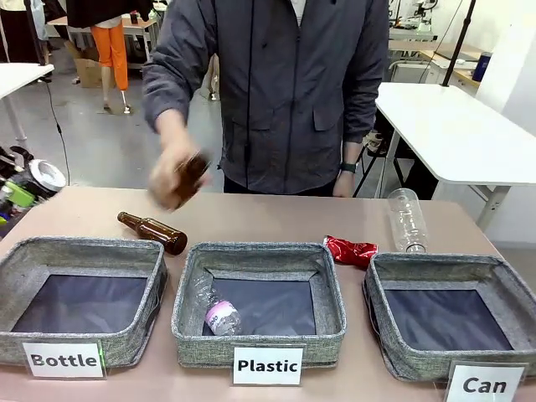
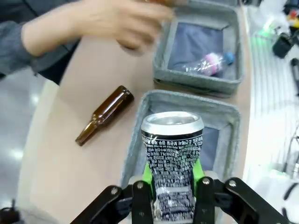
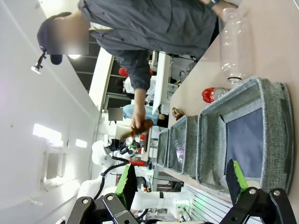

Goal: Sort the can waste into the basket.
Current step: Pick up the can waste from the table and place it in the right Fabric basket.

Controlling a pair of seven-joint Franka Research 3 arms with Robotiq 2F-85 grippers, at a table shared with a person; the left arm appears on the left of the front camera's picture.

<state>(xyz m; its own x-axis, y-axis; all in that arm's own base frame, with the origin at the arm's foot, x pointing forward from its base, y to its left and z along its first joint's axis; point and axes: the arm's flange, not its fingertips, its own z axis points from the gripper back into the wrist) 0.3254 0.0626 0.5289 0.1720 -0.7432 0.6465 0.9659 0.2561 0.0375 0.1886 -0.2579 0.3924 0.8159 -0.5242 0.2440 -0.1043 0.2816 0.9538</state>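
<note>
Risk: left tool point(image 2: 173, 173) clamped on dark can point(image 2: 173, 149), lower centre, seemingly above Bottle bin point(image 2: 187, 99); release here would missort it; right tool point(image 3: 181, 177) apart, empty.

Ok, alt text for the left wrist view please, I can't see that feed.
The left gripper is shut on a dented dark can, held over a grey basket. A brown bottle lies on the table beside that basket, a clear plastic bottle lies in the next basket, and a person's hand is blurred beyond.
</note>
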